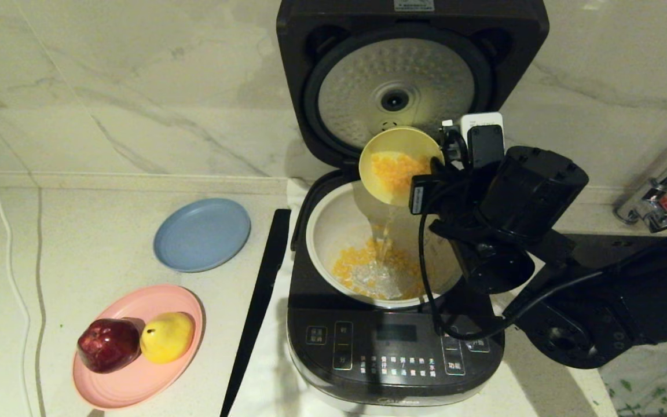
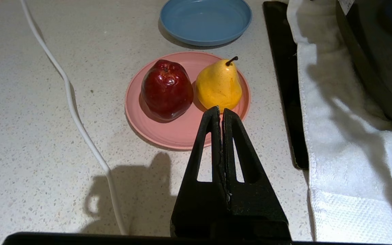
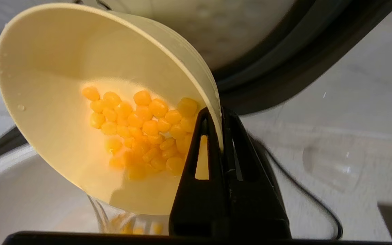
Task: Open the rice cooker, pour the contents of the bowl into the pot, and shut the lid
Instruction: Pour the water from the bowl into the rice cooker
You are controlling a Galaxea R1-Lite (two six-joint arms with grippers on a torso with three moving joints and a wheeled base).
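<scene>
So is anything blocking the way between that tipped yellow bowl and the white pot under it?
Nothing visible. The lid stands open behind, and the right gripper pinches the bowl by its rim, tilted directly over the pot. Kernels and liquid are falling straight in.

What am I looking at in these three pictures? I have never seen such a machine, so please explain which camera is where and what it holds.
This is a robot with two arms, each ending in a two-fingered gripper. One picture looks down from its head; the other two come from cameras on its wrists.

The right gripper pinches the rim of a pale yellow bowl and tips it over the cream pot inside the dark rice cooker, whose lid stands open. Yellow kernels and water are pouring in.

The left gripper is shut, empty and idle, above the counter. Below it lies a pink plate with a red apple and a yellow pear, then an empty blue plate. A white towel lies under the cooker.
</scene>
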